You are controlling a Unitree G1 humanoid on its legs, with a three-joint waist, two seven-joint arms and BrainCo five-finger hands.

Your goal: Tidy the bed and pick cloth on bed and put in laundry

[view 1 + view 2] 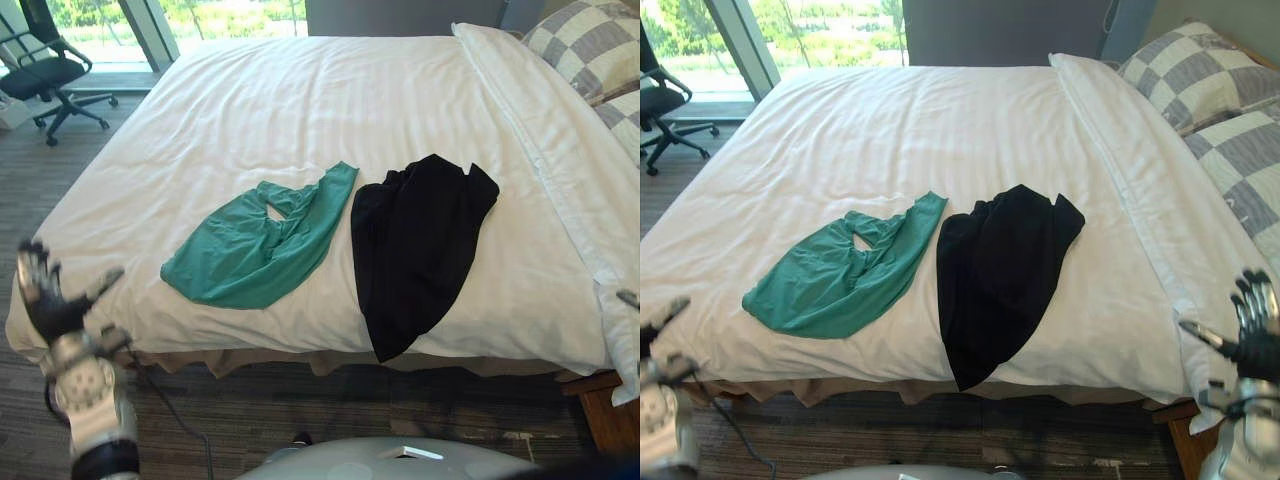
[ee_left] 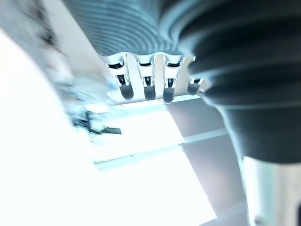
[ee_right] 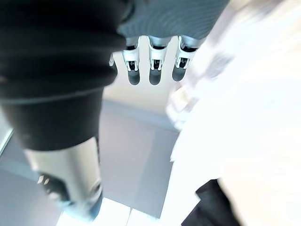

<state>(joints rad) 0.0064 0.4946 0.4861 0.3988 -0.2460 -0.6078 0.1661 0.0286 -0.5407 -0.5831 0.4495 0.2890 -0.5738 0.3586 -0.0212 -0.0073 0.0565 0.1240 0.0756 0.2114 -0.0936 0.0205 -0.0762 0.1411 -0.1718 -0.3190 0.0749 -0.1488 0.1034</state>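
1. Cloth counts two pieces, both flat on the white bed (image 1: 300,100) toward its near edge, neither one in a hand.
2. One black office chair (image 1: 45,70) stands on the floor beyond the bed's far left corner.
3. One left hand (image 1: 50,300) is raised off the near left corner of the bed, clear of the cover. Its fingers are straight and spread, the thumb is out to the side, and it holds nothing.
4. The green cloth (image 1: 250,245) lies left of the middle, close to the near edge, and its narrow upper end points at the black cloth.
5. The black cloth (image 1: 415,245) lies just beside it on the right. Its lower tip hangs over the near edge.
6. Two checked pillows (image 1: 590,45) rest at the bed's far right corner, one nearer than the other.
7. One right hand (image 1: 1255,335) is held up off the near right corner. Its fingers are upright and loosely apart, the thumb juts out, and it grips nothing.
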